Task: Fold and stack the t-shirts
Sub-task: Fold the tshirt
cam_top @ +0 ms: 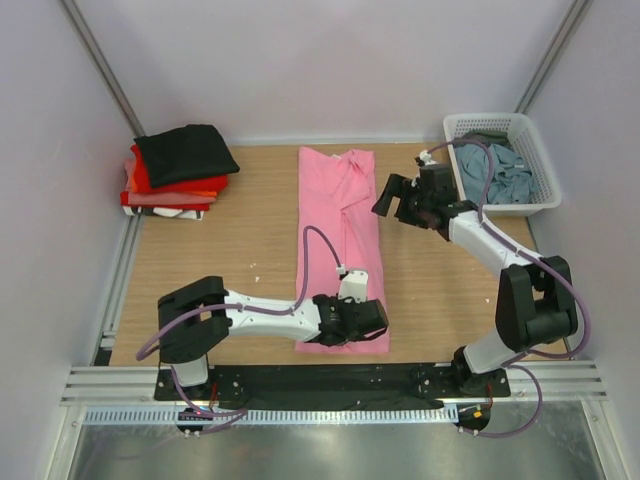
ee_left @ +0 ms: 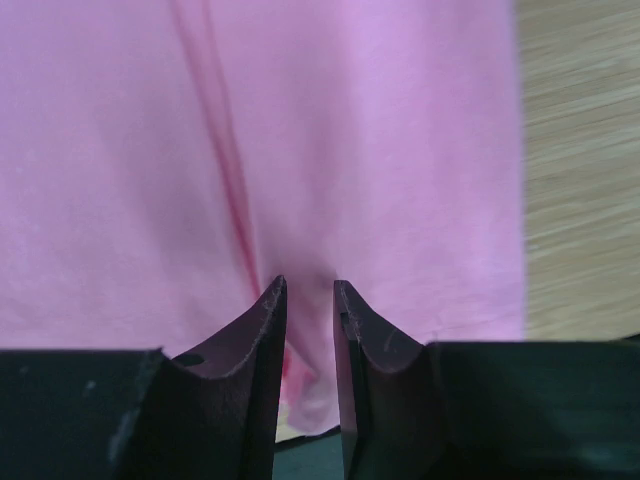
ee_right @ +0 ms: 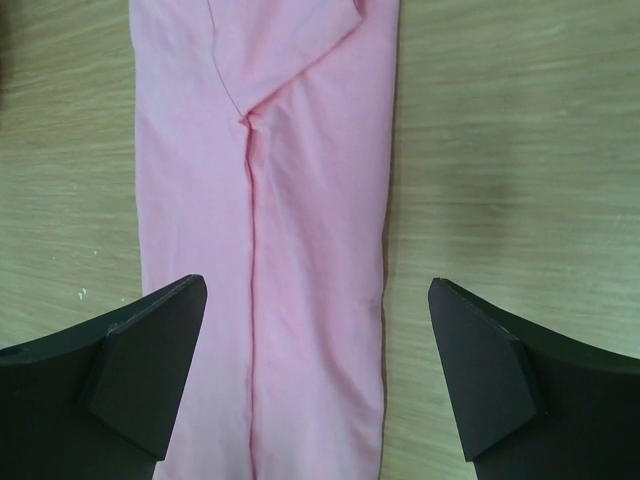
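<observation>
Where the pink t-shirt [cam_top: 335, 215] ends, the left pincer [ee_left: 310, 292] clamps it.

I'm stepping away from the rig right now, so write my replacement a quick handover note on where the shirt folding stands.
Left gripper: shut on the pink t-shirt at its near hem.
Right gripper: open, empty, beside that shirt's far half.
The shirt lies mid-table, folded into a long strip.
Folded stack, far left: black t-shirt on top, red t-shirt and orange t-shirt beneath.
Grey-blue t-shirt: in the white basket, far right.
Done: the stack, the pink lengthwise folds.
Left: fold pink crosswise, stack it, then whatever is in the basket.
</observation>
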